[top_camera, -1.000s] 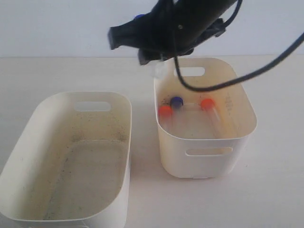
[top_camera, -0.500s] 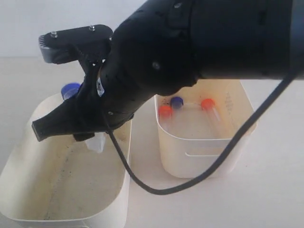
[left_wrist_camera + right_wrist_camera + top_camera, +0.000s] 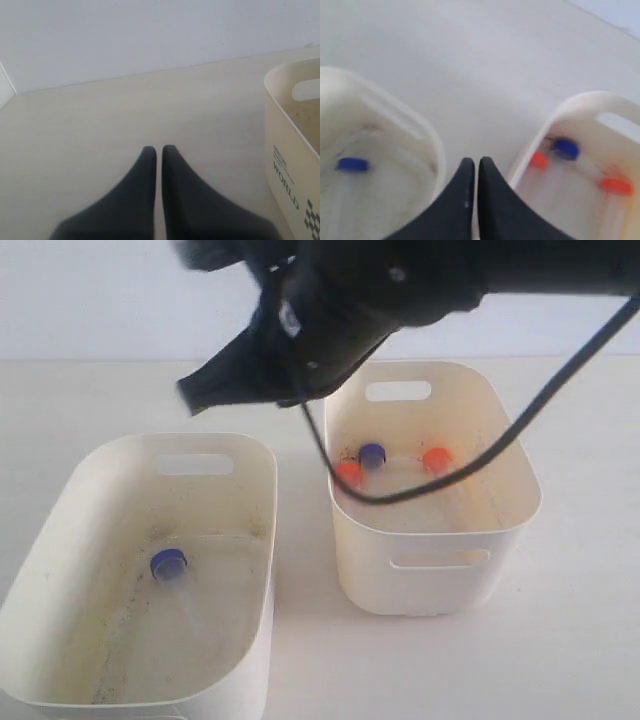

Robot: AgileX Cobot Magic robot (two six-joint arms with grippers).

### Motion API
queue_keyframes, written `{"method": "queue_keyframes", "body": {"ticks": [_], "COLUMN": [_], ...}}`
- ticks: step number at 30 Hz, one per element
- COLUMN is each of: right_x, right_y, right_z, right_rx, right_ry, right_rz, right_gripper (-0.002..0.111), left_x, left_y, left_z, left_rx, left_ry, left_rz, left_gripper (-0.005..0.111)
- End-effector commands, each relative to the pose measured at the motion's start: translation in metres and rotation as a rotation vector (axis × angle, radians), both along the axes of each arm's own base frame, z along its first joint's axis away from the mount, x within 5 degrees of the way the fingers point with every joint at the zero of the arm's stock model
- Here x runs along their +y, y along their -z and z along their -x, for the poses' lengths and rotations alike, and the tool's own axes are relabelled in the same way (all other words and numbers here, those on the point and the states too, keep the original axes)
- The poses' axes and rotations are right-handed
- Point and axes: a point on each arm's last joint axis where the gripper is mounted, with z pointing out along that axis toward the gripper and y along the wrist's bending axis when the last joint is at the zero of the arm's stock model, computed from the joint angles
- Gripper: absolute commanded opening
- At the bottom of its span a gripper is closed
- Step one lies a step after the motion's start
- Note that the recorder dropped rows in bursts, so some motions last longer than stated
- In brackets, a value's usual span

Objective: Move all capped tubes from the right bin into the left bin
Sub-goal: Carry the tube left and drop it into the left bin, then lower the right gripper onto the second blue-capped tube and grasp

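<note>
One blue-capped tube [image 3: 168, 563] lies on the floor of the left bin [image 3: 60, 540], also showing in the right wrist view as the blue-capped tube [image 3: 352, 164]. The right bin [image 3: 520, 455] holds a blue-capped tube [image 3: 372, 453] and two orange-capped tubes [image 3: 348, 473] [image 3: 436, 459]. My right gripper [image 3: 192, 395] hangs blurred above the gap between the bins, shut and empty; its tips [image 3: 472, 161] point between the left bin [image 3: 432, 137] and the right bin [image 3: 555, 117]. My left gripper [image 3: 155, 149] is shut and empty over bare table.
A black cable [image 3: 520, 435] droops from the right arm across the right bin. The left wrist view shows the outer wall of a cream bin [image 3: 287, 165] with printed lettering beside the left gripper. A pale wall stands behind the table.
The right gripper carried a blue-capped tube from above the right bin over to the left bin and let it go. The tube now lies there; the gripper has risen and shut.
</note>
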Motion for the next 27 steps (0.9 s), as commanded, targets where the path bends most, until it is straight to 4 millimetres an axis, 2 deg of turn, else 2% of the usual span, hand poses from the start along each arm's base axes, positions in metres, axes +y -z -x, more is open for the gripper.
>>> {"method": "queue_keyframes", "body": {"ticks": [1,5,11,13,16,18,23,27], "right_x": [-0.047,-0.071,-0.070,-0.068,-0.066,-0.064,-0.062,-0.064], "right_y": [-0.001,0.017,0.052,0.062,0.079,0.090,0.112,0.118], "right_z": [-0.034,-0.056,-0.070,-0.073,-0.077,-0.080,-0.085,-0.087], "right_rx": [0.005,0.070,0.153,0.173,0.202,0.219,0.254,0.261], "right_ry": [0.212,0.322,0.349,0.353,0.359,0.366,0.391,0.397], "right_rz": [-0.027,-0.052,-0.014,-0.005,0.017,0.023,0.031,0.042], "right_gripper": [0.002,0.002,0.003,0.012,0.034,0.045,0.045,0.045], "left_x": [0.000,0.000,0.000,0.000,0.000,0.000,0.000,0.000], "left_y": [-0.003,-0.003,-0.003,-0.003,-0.003,-0.003,-0.003,-0.003], "left_z": [0.000,0.000,0.000,0.000,0.000,0.000,0.000,0.000], "left_rx": [-0.019,-0.019,-0.019,-0.019,-0.019,-0.019,-0.019,-0.019], "left_ry": [-0.001,-0.001,-0.001,-0.001,-0.001,-0.001,-0.001,-0.001], "left_rz": [0.013,0.013,0.013,0.013,0.013,0.013,0.013,0.013], "left_gripper": [0.004,0.004,0.004,0.004,0.004,0.004,0.004,0.004]}}
